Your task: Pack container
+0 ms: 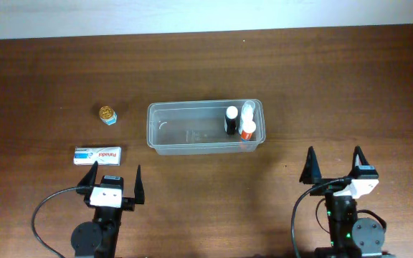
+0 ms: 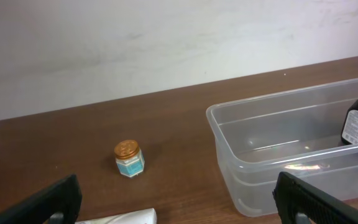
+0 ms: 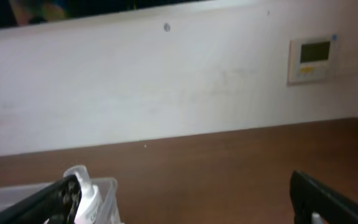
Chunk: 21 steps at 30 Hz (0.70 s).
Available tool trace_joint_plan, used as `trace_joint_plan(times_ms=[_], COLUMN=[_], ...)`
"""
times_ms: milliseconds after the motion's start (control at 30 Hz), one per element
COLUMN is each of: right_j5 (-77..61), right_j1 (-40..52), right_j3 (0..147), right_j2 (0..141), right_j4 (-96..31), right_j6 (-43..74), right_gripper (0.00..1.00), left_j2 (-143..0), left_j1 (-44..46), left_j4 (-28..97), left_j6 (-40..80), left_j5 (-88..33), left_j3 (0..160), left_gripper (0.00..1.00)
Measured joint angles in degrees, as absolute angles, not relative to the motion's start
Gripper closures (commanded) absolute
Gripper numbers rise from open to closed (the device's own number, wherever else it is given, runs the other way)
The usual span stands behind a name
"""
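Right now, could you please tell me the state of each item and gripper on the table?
container: lidless, upright, bottles at its right end.
dark bottle: upright inside the container, capped.
white bottle: inside the container, beside the dark bottle.
small jar: upright on the table, gold lid on, not packed.
Panadol box: lying flat on the table, not packed.
left gripper: jaws open, empty.
right gripper: jaws open, empty.

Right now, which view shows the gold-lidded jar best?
The left wrist view: the jar appears large, with its gold lid and blue label clear. Overhead shows the jar tiny, from above; the right wrist view misses it.
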State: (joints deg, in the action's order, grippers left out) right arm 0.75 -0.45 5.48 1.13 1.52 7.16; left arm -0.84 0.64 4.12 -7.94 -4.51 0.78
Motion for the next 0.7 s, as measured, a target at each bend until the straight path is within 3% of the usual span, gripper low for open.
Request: trace_joint_plan(times_ms=[200, 700], right_j5=[0.6, 1.9], right_j1=[-0.4, -0.4], right_j3=[1.8, 0.6], right_j2=[0.9, 0.8], right_j4=[4.7, -4.1], right_j6=[11.2, 9.6], right_gripper=[0.02, 0.02], left_j2=[-0.8, -0.8], left_j1=[0.6, 0.6], left_j4=[4.1, 4.1], left_j6=[-7.9, -7.9], left_j5=[-4.5, -4.5], left_j3=[0.8, 0.8], left_gripper=[0.01, 0.01])
